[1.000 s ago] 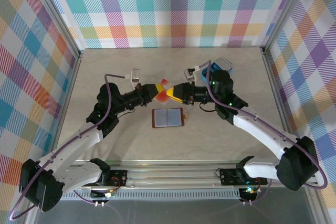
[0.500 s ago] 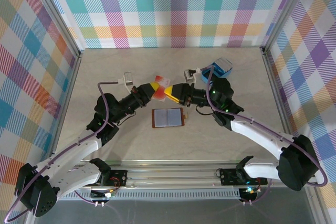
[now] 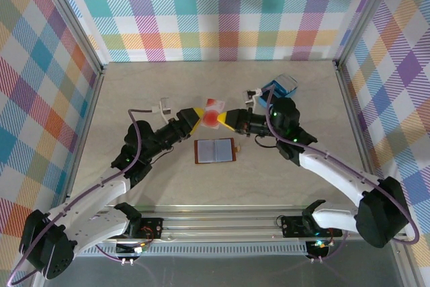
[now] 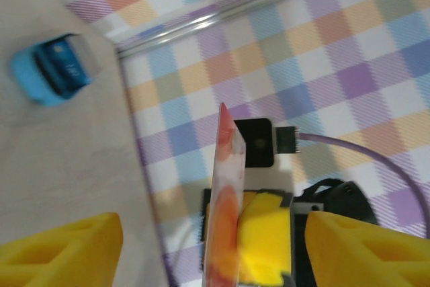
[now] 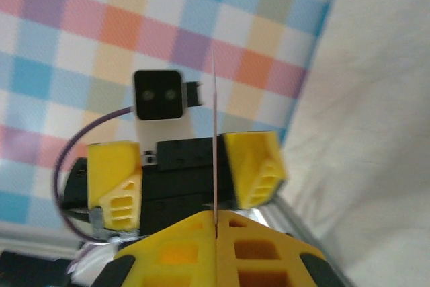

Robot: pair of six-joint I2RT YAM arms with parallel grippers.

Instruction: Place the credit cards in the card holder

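A whitish and red credit card (image 3: 213,113) hangs in the air between the two grippers, above the table. My right gripper (image 3: 228,118) is shut on one end of it. In the right wrist view the card (image 5: 214,132) stands edge-on, rising from the closed yellow fingers (image 5: 269,260). My left gripper (image 3: 194,113) faces it from the left and is open. In the left wrist view its fingers (image 4: 60,250) stand wide on either side of the card (image 4: 225,199) without touching it. The brown card holder (image 3: 215,150) lies open on the table just below.
A blue rounded tray (image 3: 279,87) sits at the back right of the table, also seen as the blue tray (image 4: 54,68) in the left wrist view. Plaid walls and metal rails enclose the table on three sides.
The two grippers have drawn apart a little, the left backing off leftward with its jaws open. The card has stayed with the right gripper.
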